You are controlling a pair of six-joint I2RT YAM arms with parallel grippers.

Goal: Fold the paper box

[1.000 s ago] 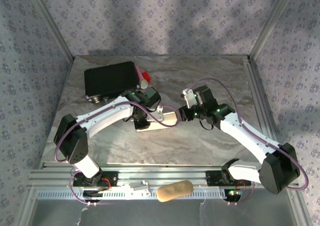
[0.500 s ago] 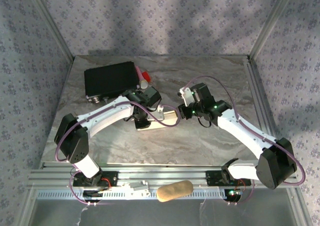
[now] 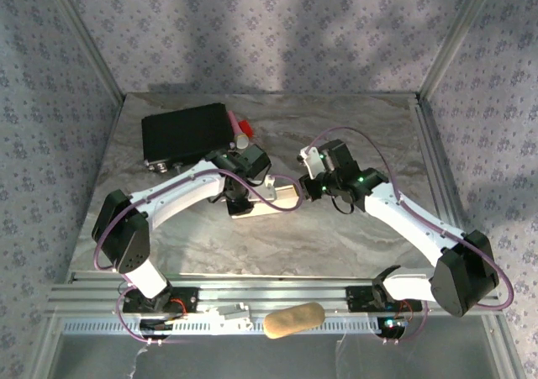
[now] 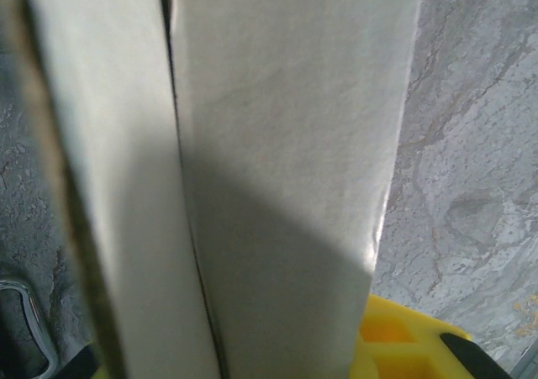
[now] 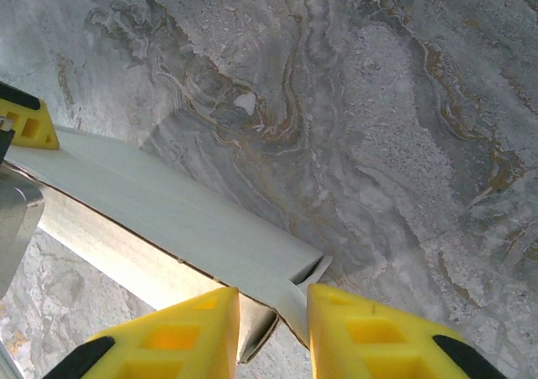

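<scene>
Lilac-patterned walls point(image 3: 269, 34) with metal corner posts close in a grey marbled bench point(image 3: 353, 236). A black case point(image 3: 183, 134) lies far left, a red and white item point(image 3: 242, 128) just beside it, and a tan oblong object point(image 3: 294, 319) sits on the near rail. The paper box point(image 3: 273, 204) is held up above mid-bench between both arms. The right gripper point(image 5: 273, 312) has narrow yellow fingers point(image 5: 370, 328) pinching the box's right end flap. The left gripper point(image 3: 241, 201) sits over the box's left end; its fingers point(image 4: 403, 345) hold it up.
</scene>
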